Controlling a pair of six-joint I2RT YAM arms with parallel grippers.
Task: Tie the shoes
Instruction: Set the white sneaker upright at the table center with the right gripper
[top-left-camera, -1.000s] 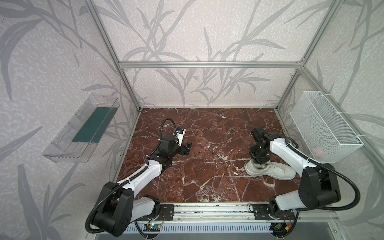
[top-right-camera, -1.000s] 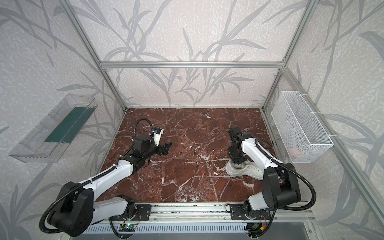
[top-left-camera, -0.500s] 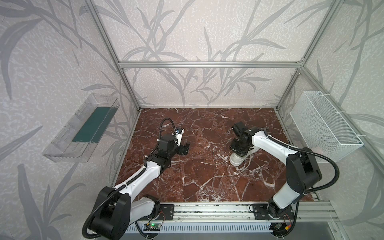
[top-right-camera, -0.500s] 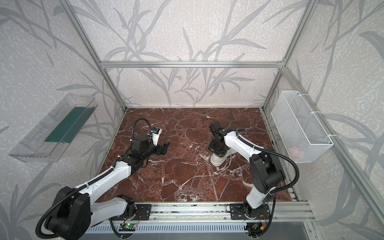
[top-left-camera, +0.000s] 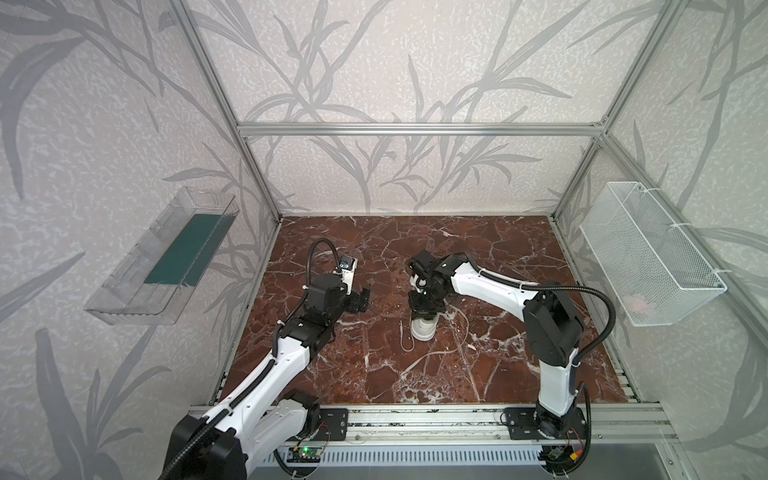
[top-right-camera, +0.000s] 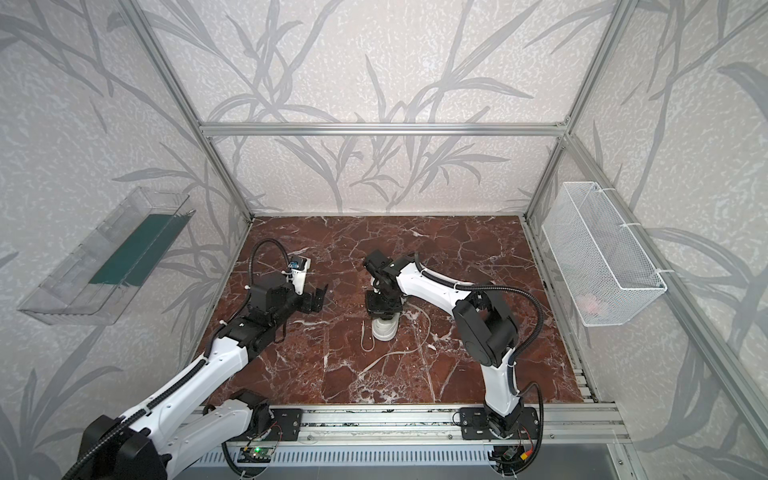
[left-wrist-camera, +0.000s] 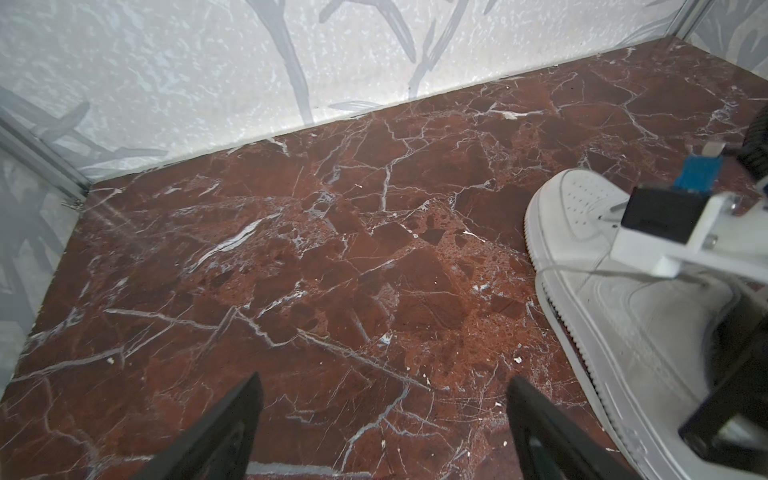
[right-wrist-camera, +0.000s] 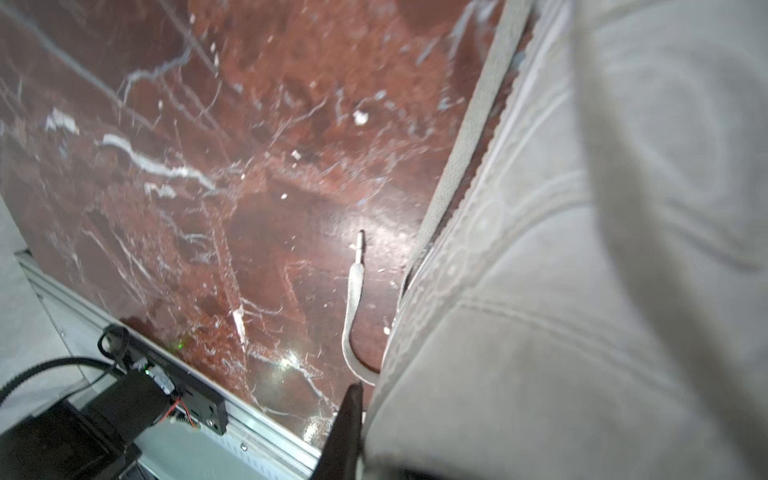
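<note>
With right gripper (top-left-camera: 424, 309) clamped on the sneaker (left-wrist-camera: 623, 324) at mid-table, square it up there (laces (right-wrist-camera: 353, 291) trailing loose on the marble (top-left-camera: 498, 249)), then steer left gripper (left-wrist-camera: 384, 378), jaws wide apart and empty, to a lace end.

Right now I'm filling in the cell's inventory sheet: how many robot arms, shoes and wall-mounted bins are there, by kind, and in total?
robot arms: 2 (left arm, right arm)
white sneaker: 1
clear plastic bin: 1
white wire basket: 1
Total: 5
</note>
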